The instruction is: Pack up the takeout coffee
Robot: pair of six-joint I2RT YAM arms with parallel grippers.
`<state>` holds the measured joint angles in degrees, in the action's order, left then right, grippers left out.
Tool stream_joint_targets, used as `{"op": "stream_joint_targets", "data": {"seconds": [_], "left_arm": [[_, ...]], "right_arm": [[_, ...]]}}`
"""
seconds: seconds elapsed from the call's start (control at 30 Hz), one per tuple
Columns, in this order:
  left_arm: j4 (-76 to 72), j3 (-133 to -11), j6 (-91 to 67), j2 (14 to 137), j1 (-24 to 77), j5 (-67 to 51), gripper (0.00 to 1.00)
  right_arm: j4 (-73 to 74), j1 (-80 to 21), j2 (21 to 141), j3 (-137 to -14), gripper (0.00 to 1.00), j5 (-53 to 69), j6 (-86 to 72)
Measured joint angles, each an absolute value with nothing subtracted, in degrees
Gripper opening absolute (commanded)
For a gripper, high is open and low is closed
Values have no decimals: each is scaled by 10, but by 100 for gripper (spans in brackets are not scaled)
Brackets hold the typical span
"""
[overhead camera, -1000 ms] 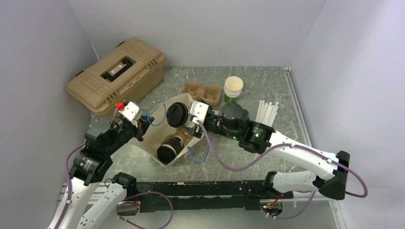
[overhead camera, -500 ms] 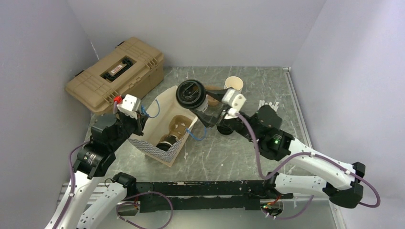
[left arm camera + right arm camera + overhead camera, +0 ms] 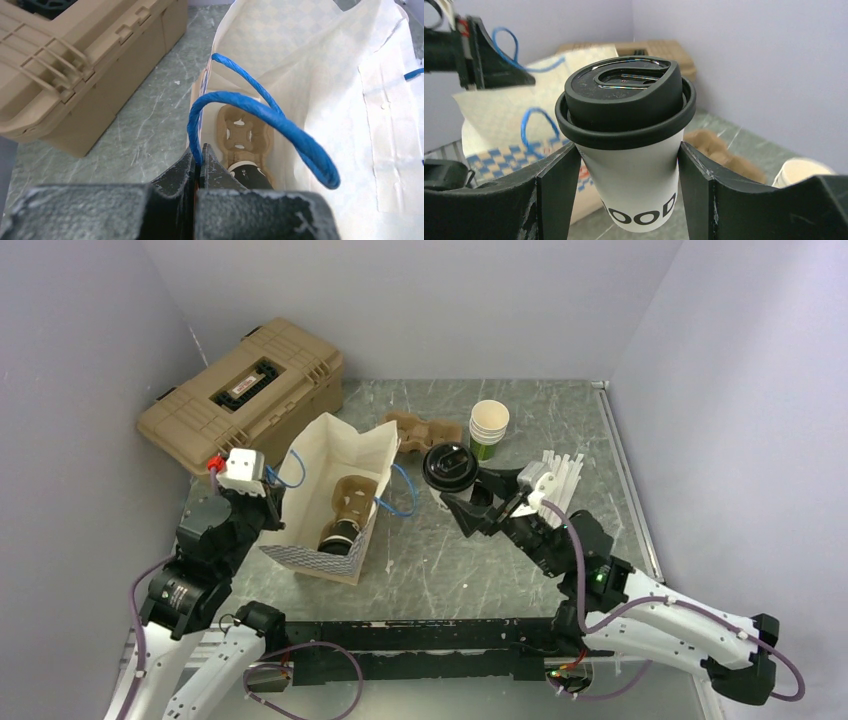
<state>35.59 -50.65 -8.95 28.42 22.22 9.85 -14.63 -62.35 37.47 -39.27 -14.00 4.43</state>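
- right tool [image 3: 629, 186] spread wide, both fingers [image 3: 555, 190] pressed on the sides of the takeout coffee [image 3: 628, 150]. Cup roughly upright, held in the air above the counter [image 3: 450, 560].
- Top cam: the cup's black lid shows + a small strip of white wall; rest of wall hidden under lid + fingers. It hangs right of the paper bag [image 3: 340, 455], outside it, not touching.
- Right wrist cam: print cut off by cup's curve + finger, only "OOD" legible; cup base in frame.
- left tool [image 3: 198, 156] pressed together, pinching the bag's rim by the root of a blue handle [image 3: 260, 115]. Paper btw the tips barely vis.
- Bag mouth open toward top cam; upright or leaning, can't tell.
- Inside: cup carrier [image 3: 240, 131] w/ a second lidded cup [image 3: 247, 175], mostly hidden behind the left tool; standing or lying, unclear.
- tan case [image 3: 245, 390] back left, cropped in left wrist cam.
- cup stack [image 3: 489, 425] at back; spare carrier [image 3: 425, 430] beside it, left end at bag's rim, contact unclear.
- straws [image 3: 560, 475] partly covered by right wrist.
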Motion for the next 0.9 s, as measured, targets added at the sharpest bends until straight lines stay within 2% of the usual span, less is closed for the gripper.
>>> {"op": "stream_joint_targets", "data": {"seconds": [0.2, 0.5, 0.9], "left_arm": [[354, -482, -108, 262, 222, 132, 0], [349, -466, -113, 258, 222, 134, 0], [347, -466, -113, 256, 222, 130, 0]], "right_arm": [[-182, -623, 364, -259, 43, -161, -43], [-345, -623, 444, -89, 47, -180, -123], [-650, -623, 685, -54, 50, -192, -122]]}}
